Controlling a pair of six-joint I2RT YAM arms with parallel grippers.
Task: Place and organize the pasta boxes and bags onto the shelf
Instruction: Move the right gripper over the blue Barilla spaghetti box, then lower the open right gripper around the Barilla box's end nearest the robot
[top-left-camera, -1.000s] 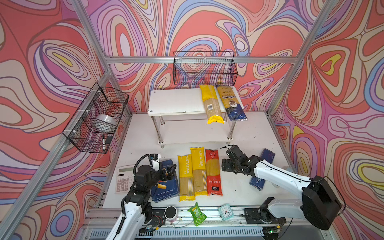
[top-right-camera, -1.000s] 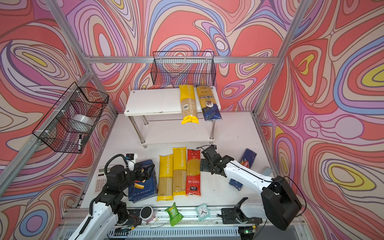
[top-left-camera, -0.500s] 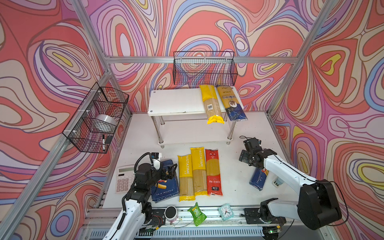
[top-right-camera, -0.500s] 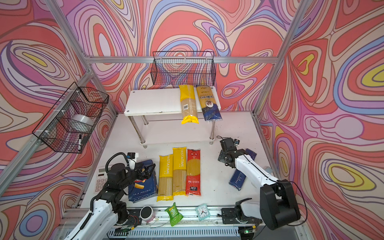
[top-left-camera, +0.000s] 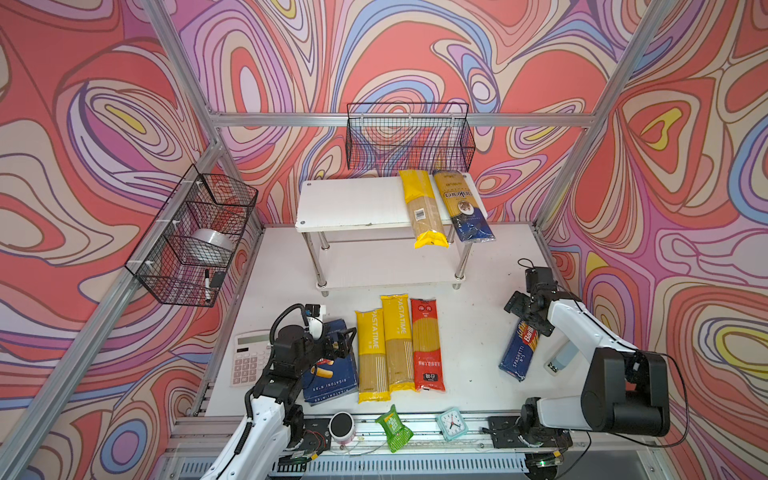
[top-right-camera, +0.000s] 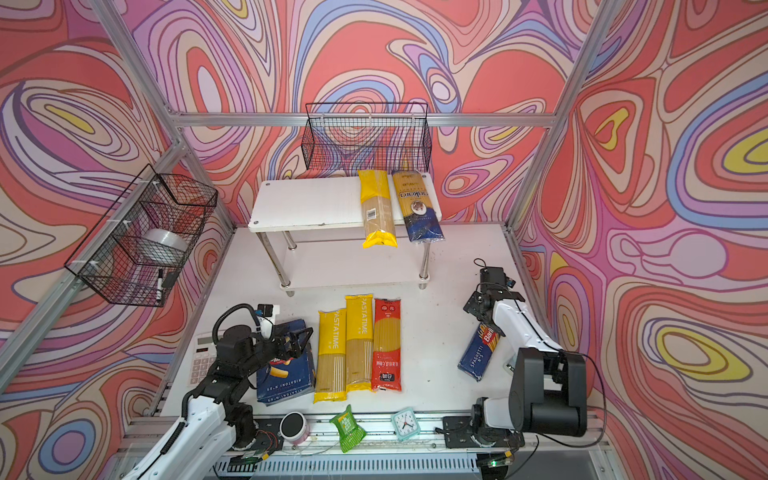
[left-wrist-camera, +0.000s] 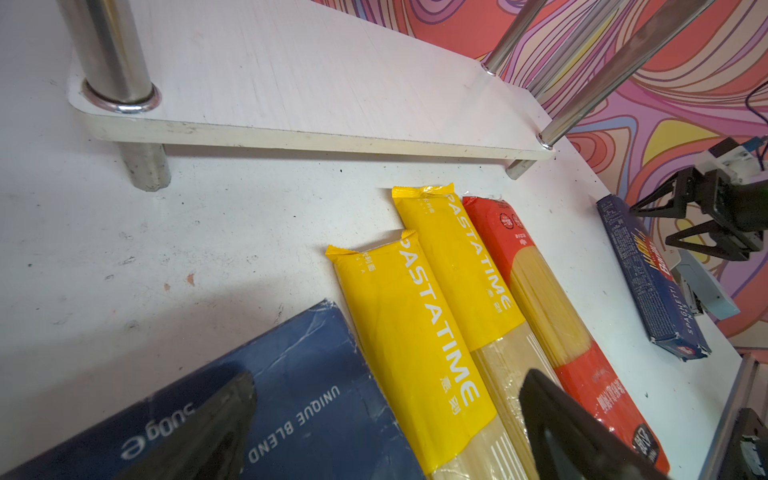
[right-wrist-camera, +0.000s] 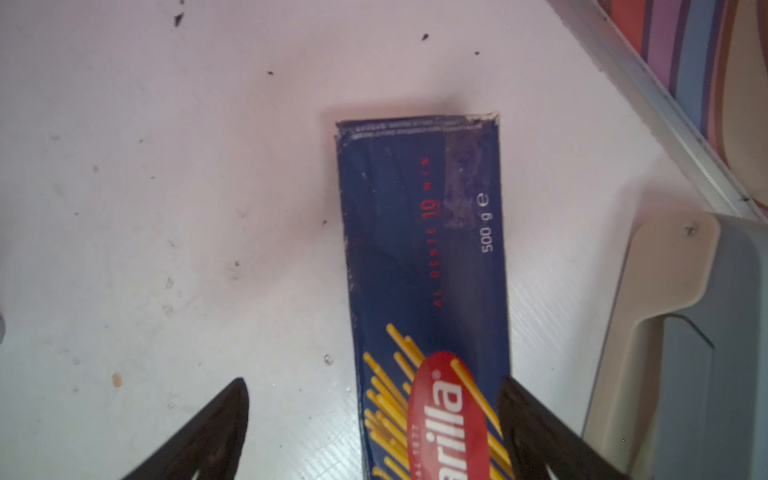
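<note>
The right gripper (right-wrist-camera: 372, 388) is hovering just above the long blue spaghetti box (right-wrist-camera: 419, 232), which is lying flat on the table (top-left-camera: 469, 299) near its right edge, well apart from the shelf (top-left-camera: 353, 203); its jaws are standing wide apart and gripping nothing. One finger (right-wrist-camera: 540, 428) is sitting over a long edge of the box while the other is well clear, so I'm thinking it should be shifting sideways to straddle the narrow width, then closing nearer the middle so the box isn't tipping.
</note>
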